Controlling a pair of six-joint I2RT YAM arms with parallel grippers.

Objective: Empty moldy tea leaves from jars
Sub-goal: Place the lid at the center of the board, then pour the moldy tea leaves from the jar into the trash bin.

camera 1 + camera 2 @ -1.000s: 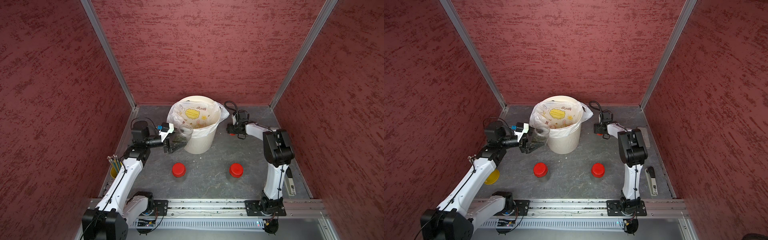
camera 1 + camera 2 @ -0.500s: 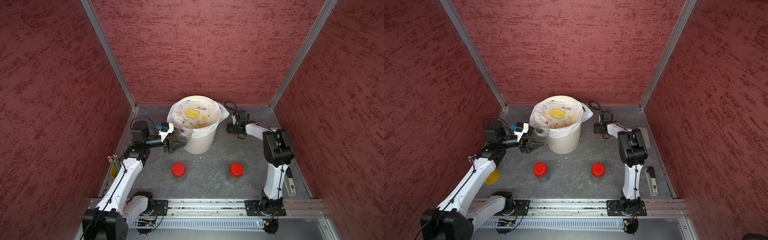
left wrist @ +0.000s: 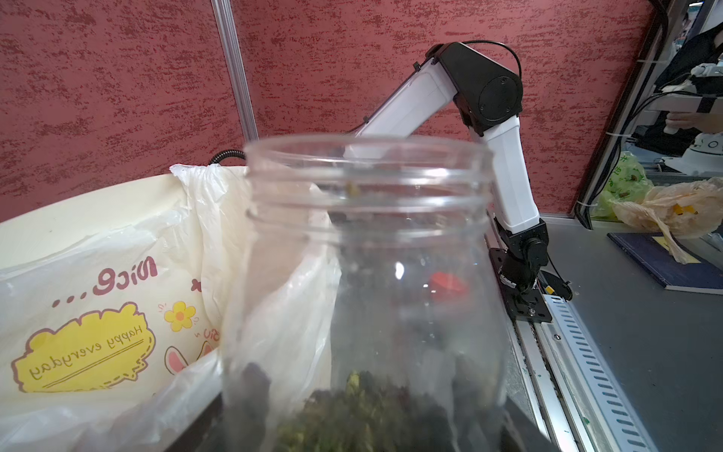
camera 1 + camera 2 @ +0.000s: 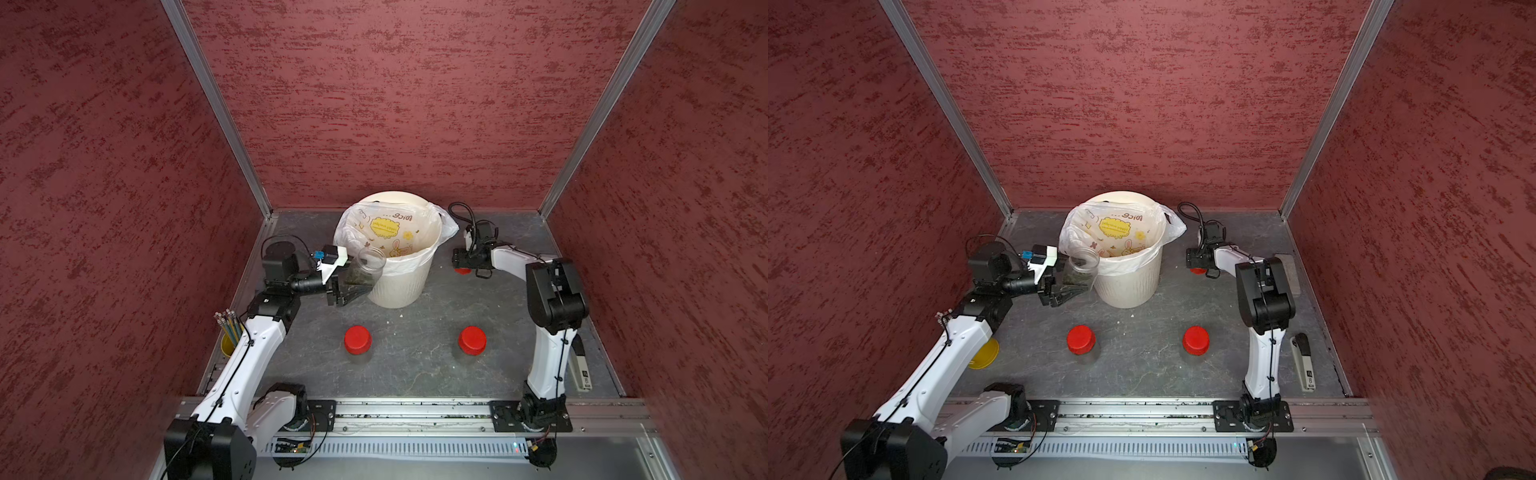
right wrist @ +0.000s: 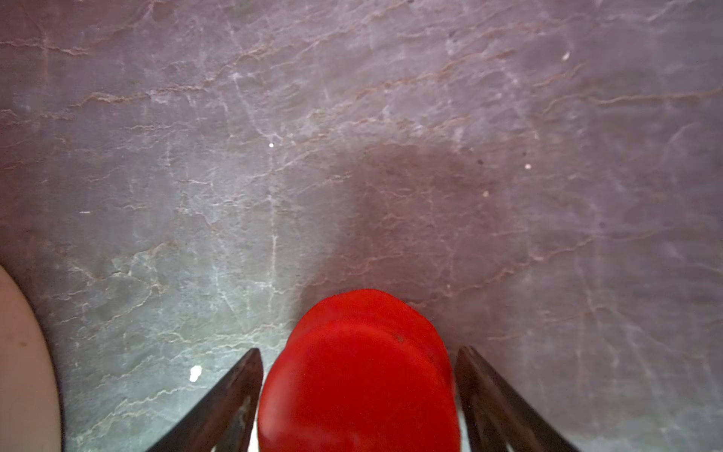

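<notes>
The open jar is up in the air just beside the bin, on the left arm's side. It leans, with its mouth close to the rim. I can't tell if the mouth is over the rim yet. The dark leaves sit in a heap at its bottom, so I think the pour has not begun. My left claw is clamped on the jar low down. To pour well, I would first bring the mouth right over the bag inside the bin, then tip the jar slowly until the mouth points down. I would keep the squeeze firm, since the jar looks smooth and could slip. I would also keep the mouth off the loose bag edge, or leaves may fall on the table. On the far side of the bin, the red lid lies on the table between the tips of my right claw. The jaws stand apart with gaps, so it has let go. Two capped jars wait in front of the bin.
</notes>
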